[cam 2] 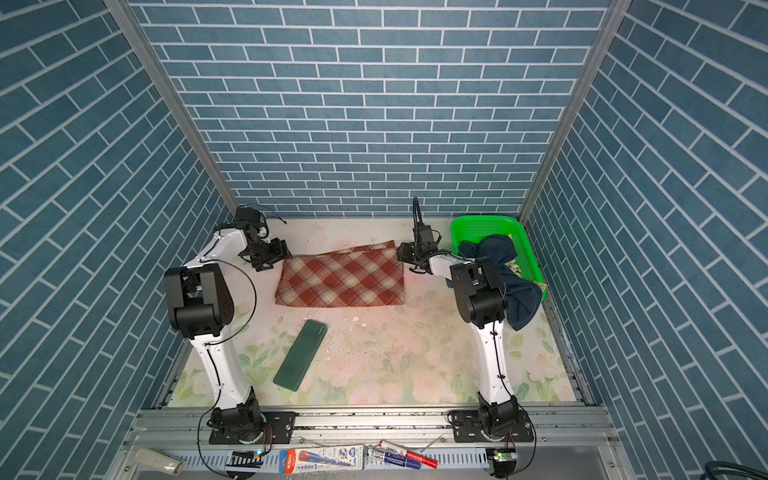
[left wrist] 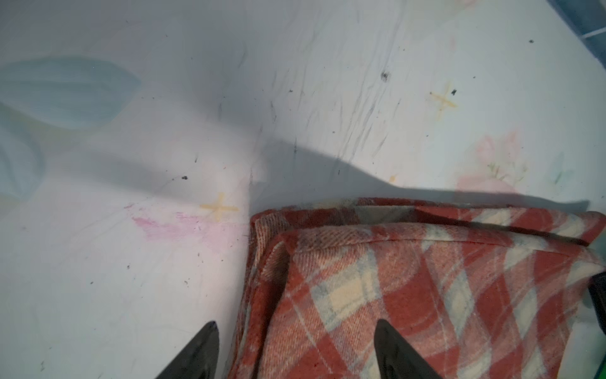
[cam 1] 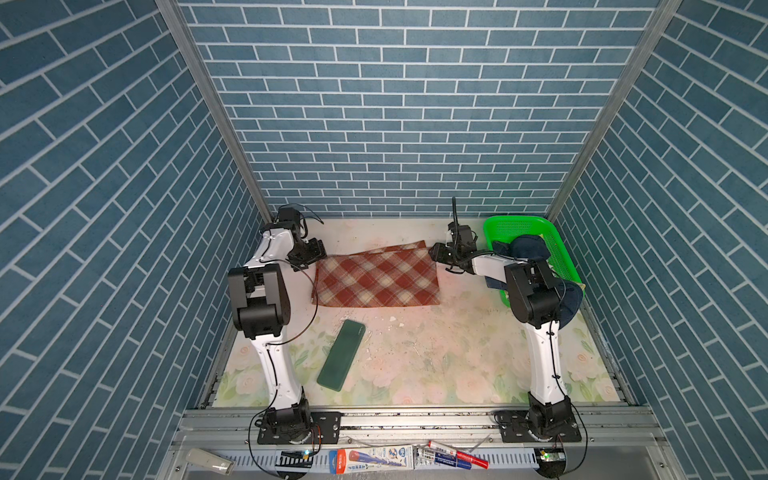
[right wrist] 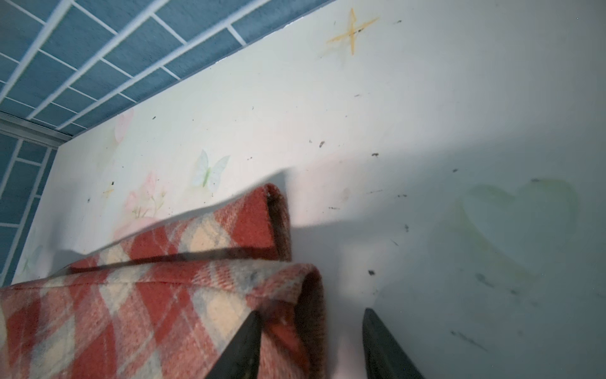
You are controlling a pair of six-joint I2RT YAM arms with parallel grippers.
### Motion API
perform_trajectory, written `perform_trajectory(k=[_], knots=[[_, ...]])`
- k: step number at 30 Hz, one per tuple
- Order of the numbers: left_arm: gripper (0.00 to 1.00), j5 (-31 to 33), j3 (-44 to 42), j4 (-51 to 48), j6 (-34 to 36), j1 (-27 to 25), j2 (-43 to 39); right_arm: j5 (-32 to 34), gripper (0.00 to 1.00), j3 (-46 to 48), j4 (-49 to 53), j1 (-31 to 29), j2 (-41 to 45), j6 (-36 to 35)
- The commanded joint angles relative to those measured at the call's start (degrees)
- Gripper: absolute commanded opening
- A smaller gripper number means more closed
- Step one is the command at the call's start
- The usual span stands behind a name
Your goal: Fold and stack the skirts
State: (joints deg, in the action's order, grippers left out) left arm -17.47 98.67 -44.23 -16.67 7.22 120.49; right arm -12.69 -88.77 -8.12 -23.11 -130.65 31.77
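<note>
Plaid skirt (cam 1: 376,280) flat on worktop (cam 1: 415,353), first fold apparently done. Left pincer (left wrist: 296,323) open astride left corner, nothing held. Right pincer (right wrist: 311,311) parted around right corner, seemingly unclamped. Next: second fold, needs both corners pinched. Denim (cam 1: 525,245) in basket (cam 1: 498,224).

We have both arms stretched forward off their bases: left arm (cam 1: 259,297) and right arm (cam 1: 534,291) with elbows raised, forearms dropping to the wrists. The left gripper (cam 1: 311,254) points down, fingers (left wrist: 196,354) spread wide. The right gripper (cam 1: 437,252) points down too, fingers (right wrist: 241,347) apart, gap narrower than on the left. Each wrist sits above and behind its fingers. The two finger pairs face inward toward each other, well apart.
</note>
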Motion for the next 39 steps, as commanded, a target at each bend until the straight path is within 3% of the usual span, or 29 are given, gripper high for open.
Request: perform_trajectory(k=[1, 4, 8, 10, 13, 26, 39], knots=[[0.73, -2.43, 1.17, 1.85, 0.89, -0.19, 1.87, -1.19, 0.43, -2.97, -2.78, -0.22, -1.89, 2.15], [0.67, -3.24, 1.16, 3.65, 0.56, -0.61, 3.1, -2.58, 0.36, -3.92, -4.2, -0.26, -2.9, 2.49], [0.26, -4.54, 1.13, 5.18, -0.27, -0.89, 4.0, -2.78, 0.14, -3.98, -6.96, -0.65, -3.03, 2.66], [0.13, -4.71, 0.66, 6.09, -0.81, -0.9, 3.62, -2.78, 0.01, -4.68, -7.2, -0.96, -3.03, 2.43], [0.0, -4.62, 0.03, 6.78, -1.0, -0.9, 2.49, -2.22, 0.0, -5.45, -7.25, -1.31, -2.59, 2.07], [0.0, -2.5, -4.5, 8.4, -2.07, -0.9, -4.38, 0.04, 0.0, -2.0, -8.33, -2.34, 4.59, -1.0], [0.0, 1.55, -7.89, 8.44, -3.02, -0.38, -6.36, 0.27, 0.0, -9.16, -6.76, -3.61, 0.01, -0.92]])
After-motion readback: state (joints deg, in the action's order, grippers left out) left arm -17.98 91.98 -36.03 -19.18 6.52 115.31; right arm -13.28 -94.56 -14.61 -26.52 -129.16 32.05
